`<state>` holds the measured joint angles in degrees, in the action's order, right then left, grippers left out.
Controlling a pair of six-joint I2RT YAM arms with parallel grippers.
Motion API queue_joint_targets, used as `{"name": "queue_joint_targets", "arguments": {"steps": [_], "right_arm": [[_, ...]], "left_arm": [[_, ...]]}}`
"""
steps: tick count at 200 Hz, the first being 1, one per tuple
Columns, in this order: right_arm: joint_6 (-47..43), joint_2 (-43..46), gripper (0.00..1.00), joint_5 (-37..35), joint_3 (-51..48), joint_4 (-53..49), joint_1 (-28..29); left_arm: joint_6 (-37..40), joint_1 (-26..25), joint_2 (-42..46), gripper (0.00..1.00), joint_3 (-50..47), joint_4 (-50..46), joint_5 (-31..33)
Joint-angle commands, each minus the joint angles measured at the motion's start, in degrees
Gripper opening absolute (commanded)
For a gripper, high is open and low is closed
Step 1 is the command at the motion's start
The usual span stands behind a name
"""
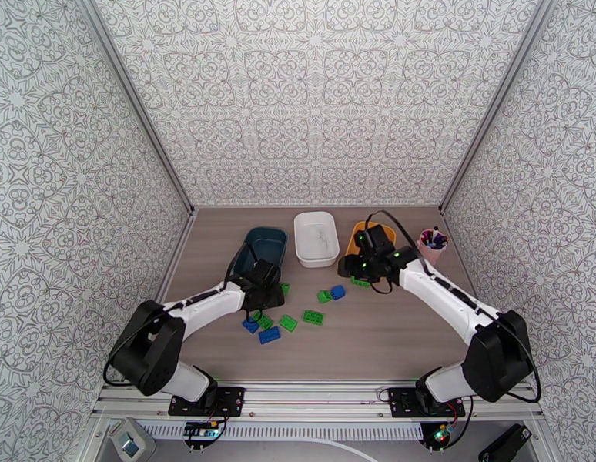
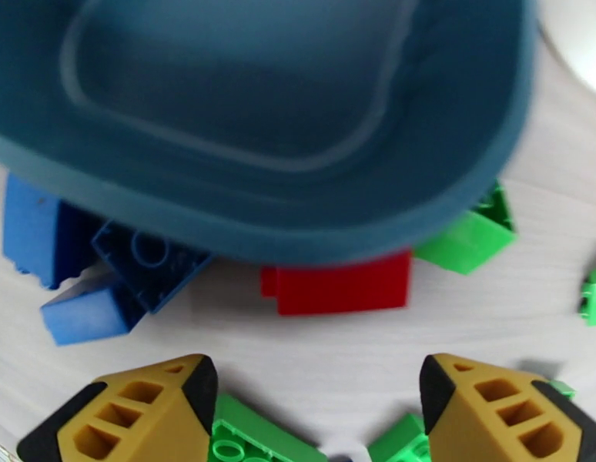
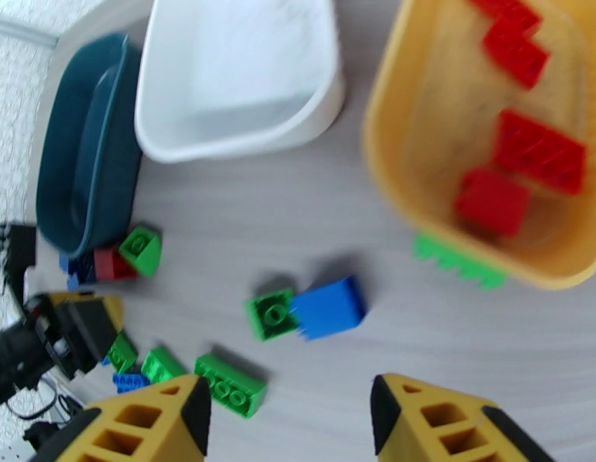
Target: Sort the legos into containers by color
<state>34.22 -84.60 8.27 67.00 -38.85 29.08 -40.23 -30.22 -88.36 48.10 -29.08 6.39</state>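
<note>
Legos (image 1: 288, 323) lie scattered left of the white tub (image 1: 302, 242). A red one (image 2: 336, 285) and blue ones (image 2: 35, 232) are half hidden by the teal tub's (image 2: 298, 109) rim, the red lengthwise along it. My left gripper (image 2: 317, 386) hangs spread, empty. Right of the white tub, the yellow tub (image 3: 383, 132) holds red bricks (image 3: 538, 152), its edge cutting off a green strip (image 3: 454, 260). My right gripper (image 3: 290, 410) is spread, empty.

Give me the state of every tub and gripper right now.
Teal tub: upright, no bricks visible inside.
White tub: upright, empty.
Yellow tub: upright, holding red bricks.
Left gripper: open, empty.
Right gripper: open, empty.
Loose bricks: scattered on the table, unsorted.
</note>
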Motion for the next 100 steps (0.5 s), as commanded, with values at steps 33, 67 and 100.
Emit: {"name": "queue_joint_targets", "arguments": {"steps": [33,67,100], "right_arm": [[3.7,4.5,0.59,-0.9,-4.2,1.7,1.6],[3.7,5.1,0.59,-1.2,-4.8,1.3,1.6],[3.7,5.1,0.59,-1.1,-5.1,1.3,1.6]], "left_arm": [[2.4,0.3,-5.3,0.72,3.0,4.1,2.4],[3.1,0.5,-8.5,0.7,5.0,5.6,4.3],[3.2,0.4,-10.5,0.69,6.8,6.1,6.4]]}}
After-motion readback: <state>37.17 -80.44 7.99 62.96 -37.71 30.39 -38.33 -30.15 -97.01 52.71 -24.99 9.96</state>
